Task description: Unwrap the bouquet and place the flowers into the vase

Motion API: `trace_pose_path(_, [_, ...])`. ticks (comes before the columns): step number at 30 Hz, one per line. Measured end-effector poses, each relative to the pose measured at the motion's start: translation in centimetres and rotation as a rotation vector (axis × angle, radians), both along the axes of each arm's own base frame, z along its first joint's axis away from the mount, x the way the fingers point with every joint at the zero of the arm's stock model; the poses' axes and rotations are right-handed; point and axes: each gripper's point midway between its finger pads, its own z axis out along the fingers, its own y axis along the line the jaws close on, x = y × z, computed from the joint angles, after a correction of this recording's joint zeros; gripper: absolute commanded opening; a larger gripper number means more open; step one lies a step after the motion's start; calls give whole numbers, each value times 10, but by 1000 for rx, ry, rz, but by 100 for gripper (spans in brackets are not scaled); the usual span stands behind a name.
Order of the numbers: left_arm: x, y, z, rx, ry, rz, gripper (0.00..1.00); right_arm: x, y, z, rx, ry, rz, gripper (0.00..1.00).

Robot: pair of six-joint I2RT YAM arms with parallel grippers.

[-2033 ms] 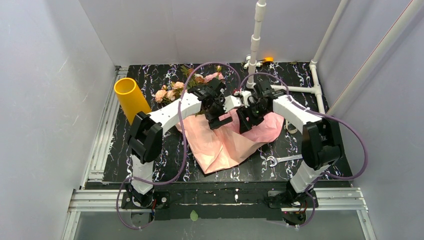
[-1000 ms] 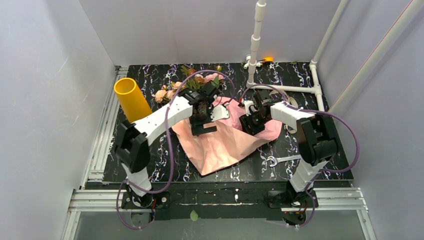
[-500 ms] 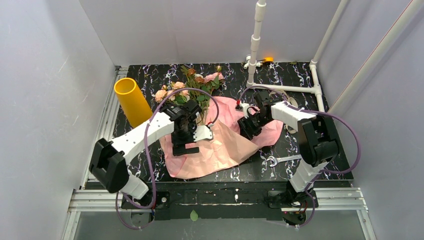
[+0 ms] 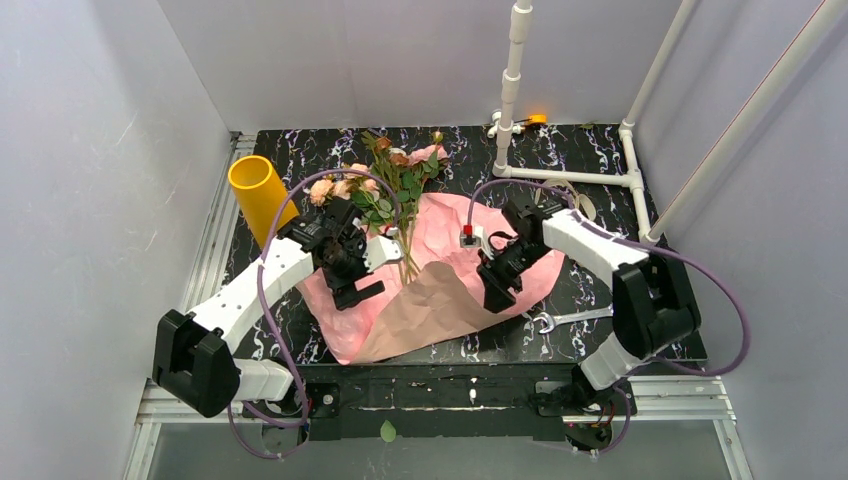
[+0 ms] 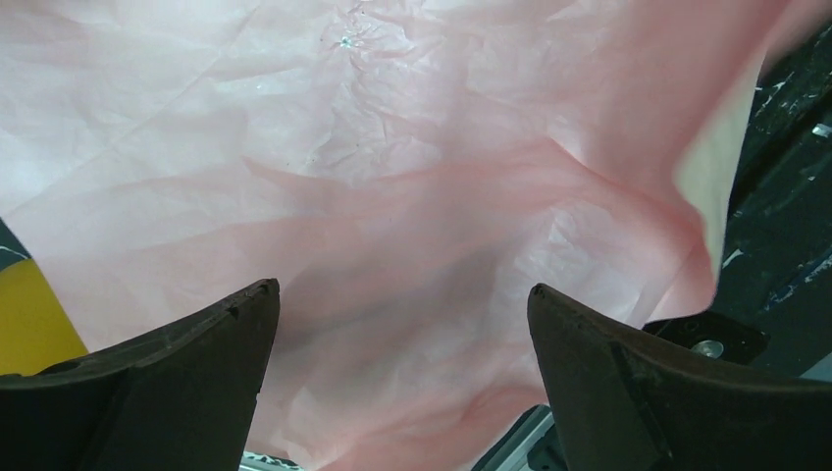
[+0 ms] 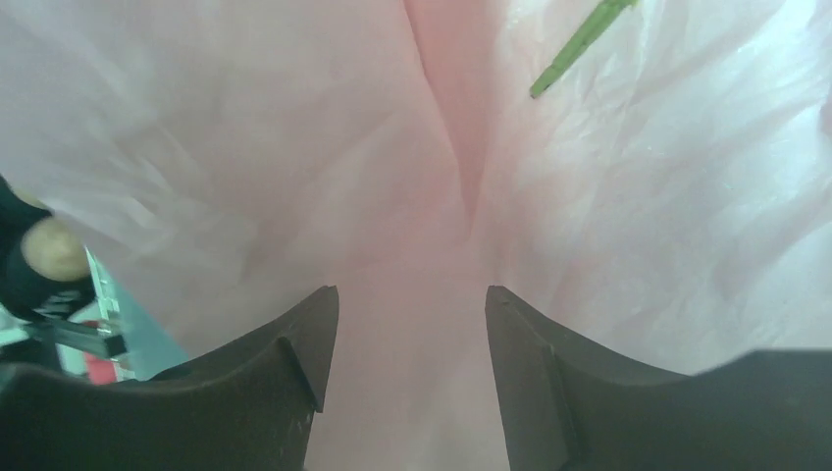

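Top cam: black marbled tabletop [image 4: 620, 170], pink paper [image 4: 440, 290] spread open mid-tabletop, front corner flipped, tan underside up. Flowers [image 4: 390, 175] lie loose, stems on paper's far-left part, heads toward back. Vase [image 4: 262, 200] stands just left of them. Wrist cams add the detail: left gripper [image 5: 402, 294] spread wide over paper, right gripper [image 6: 412, 294] parted, pinching nothing. Green stem end [image 6: 579, 44] only shows on right wrist cam.

Top view bright, even overhead light, sharp, only soft shadows, small orange light [image 4: 537, 119] glowing at back; wrist views close and soft, pink paper [image 5: 392, 147] blown toward white in patches, left gripper [image 5: 397, 287] and right gripper [image 6: 410, 289] dark, blurry.
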Motion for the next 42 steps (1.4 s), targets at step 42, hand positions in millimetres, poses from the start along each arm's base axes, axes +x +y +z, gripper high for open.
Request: trace_pose_path(42, [26,65,-98,117,71,167,95,57,-62,-84,-605,-558,139,79])
